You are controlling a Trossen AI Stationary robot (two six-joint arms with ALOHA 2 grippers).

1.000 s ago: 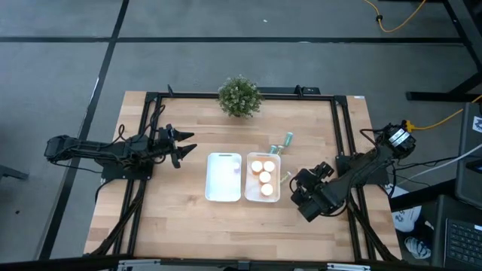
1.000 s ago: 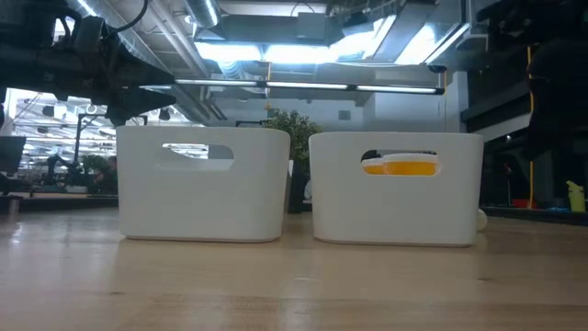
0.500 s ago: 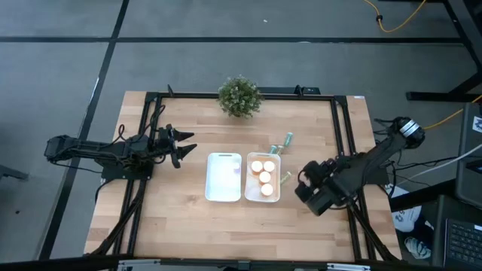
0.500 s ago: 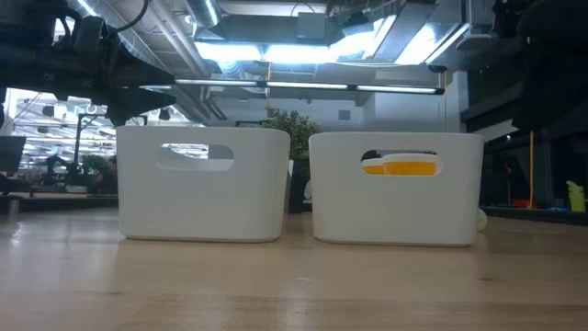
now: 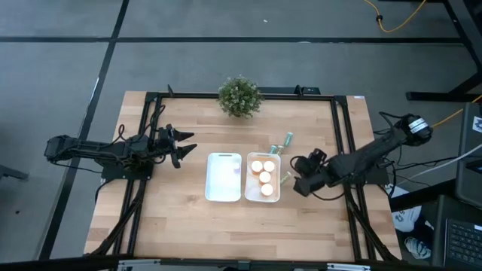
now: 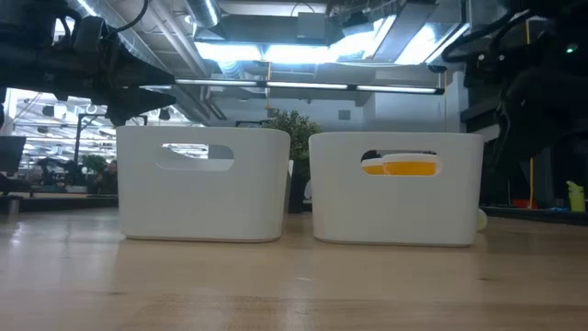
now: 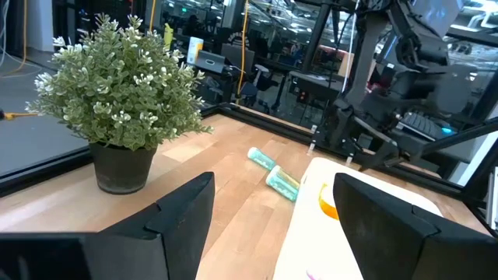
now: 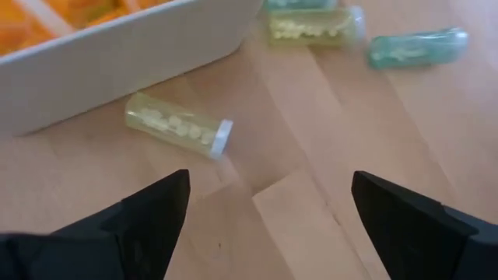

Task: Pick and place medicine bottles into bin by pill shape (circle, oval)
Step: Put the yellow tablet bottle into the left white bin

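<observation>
Two white bins stand side by side mid-table. The left bin (image 5: 224, 177) holds a small purple bottle; the right bin (image 5: 263, 197) holds several orange bottles with white caps (image 5: 264, 178). A pale yellow-green bottle (image 8: 177, 124) with a white cap lies on its side on the table just right of the right bin. Two teal bottles (image 5: 288, 138) (image 5: 276, 149) lie on their sides behind that bin. My right gripper (image 8: 270, 187) hovers open, tilted down, just short of the yellow-green bottle. My left gripper (image 5: 184, 147) waits open, left of the bins.
A small potted plant (image 5: 239, 96) stands at the far edge, behind the bins. A black frame (image 5: 340, 135) runs around the tabletop. Bare wood lies in front of the bins and right of the yellow-green bottle.
My right gripper has swung from the near right toward the table's far edge and a little left, closing in on the yellow-green bottle beside the right bin, and has turned at the wrist on the way.
</observation>
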